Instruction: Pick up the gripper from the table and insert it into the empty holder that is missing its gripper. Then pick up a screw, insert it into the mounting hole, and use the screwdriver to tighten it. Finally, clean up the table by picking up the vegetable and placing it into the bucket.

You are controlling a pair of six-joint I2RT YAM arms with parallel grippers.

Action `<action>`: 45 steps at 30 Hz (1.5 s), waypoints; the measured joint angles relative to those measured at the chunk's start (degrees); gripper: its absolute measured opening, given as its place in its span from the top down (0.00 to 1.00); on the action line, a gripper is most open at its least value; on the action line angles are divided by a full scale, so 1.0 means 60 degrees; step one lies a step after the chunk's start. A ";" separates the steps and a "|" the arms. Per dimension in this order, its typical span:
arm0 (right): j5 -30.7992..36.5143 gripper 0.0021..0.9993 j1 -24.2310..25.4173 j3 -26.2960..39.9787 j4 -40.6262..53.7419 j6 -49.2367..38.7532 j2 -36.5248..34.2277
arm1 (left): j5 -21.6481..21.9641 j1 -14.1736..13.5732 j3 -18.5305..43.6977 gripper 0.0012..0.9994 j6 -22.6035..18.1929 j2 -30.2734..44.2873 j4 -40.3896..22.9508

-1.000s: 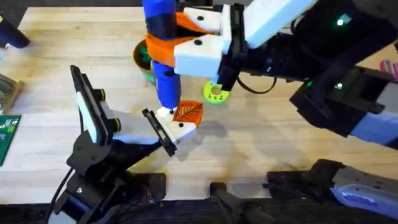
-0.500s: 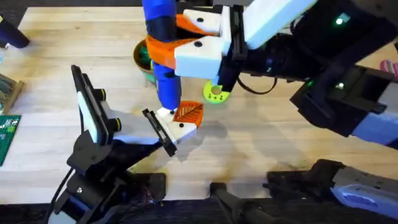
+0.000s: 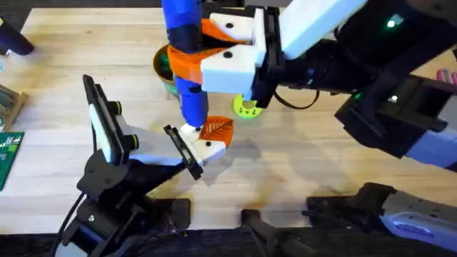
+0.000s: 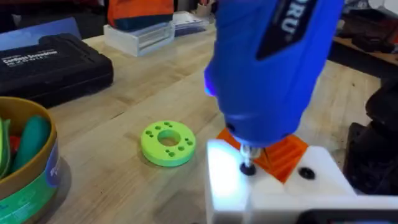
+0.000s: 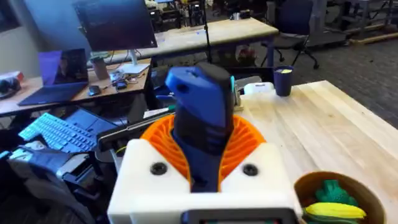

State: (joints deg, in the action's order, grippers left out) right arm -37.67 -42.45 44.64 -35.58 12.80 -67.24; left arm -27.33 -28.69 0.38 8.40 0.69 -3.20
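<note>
Overhead, the right gripper [image 3: 214, 50] clamps the screwdriver [image 3: 187, 78] upright, tip down on the holder [image 3: 203, 146] of the left gripper [image 3: 187, 151]. Left wrist: bit [image 4: 247, 163] meets the screw directly below, beside the gripper [image 4: 280, 152].

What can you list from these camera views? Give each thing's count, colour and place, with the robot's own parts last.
screwdriver: one, blue, upright, tip down on the holder.
holder: one, white, mid-table, part of the left gripper.
orange gripper: one, ribbed, seated on the holder.
disc: one, lime green, just beyond the holder.
bucket: one, tan rim and green band, beside the disc, with green toy pieces inside.
yellow toy: one, lying in the bucket.
case: one, black, farther back on the table.
circuit board: one, green, at the table's left edge.
left gripper: black and white, bearing the holder.
right gripper: white with orange pads, closed around the screwdriver.
</note>
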 joint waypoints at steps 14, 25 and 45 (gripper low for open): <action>-0.0181 0.84 -0.0027 -0.0047 -0.1061 0.0061 -0.0088 | -0.0008 0.0000 0.0000 0.99 -0.0083 -0.0004 0.0027; -0.0157 0.84 0.0203 -0.0058 -0.3113 0.0521 -0.0102 | 0.0003 0.0000 0.0000 0.99 -0.0112 -0.0004 0.0025; 0.5019 0.85 0.2758 -0.0058 0.4637 -0.7625 -0.0130 | 0.0014 0.0000 0.0000 0.99 -0.0116 -0.0004 0.0025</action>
State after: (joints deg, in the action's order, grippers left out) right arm -7.55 -25.90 44.29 -7.76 -32.95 -68.02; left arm -27.24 -28.69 0.38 7.70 0.67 -3.05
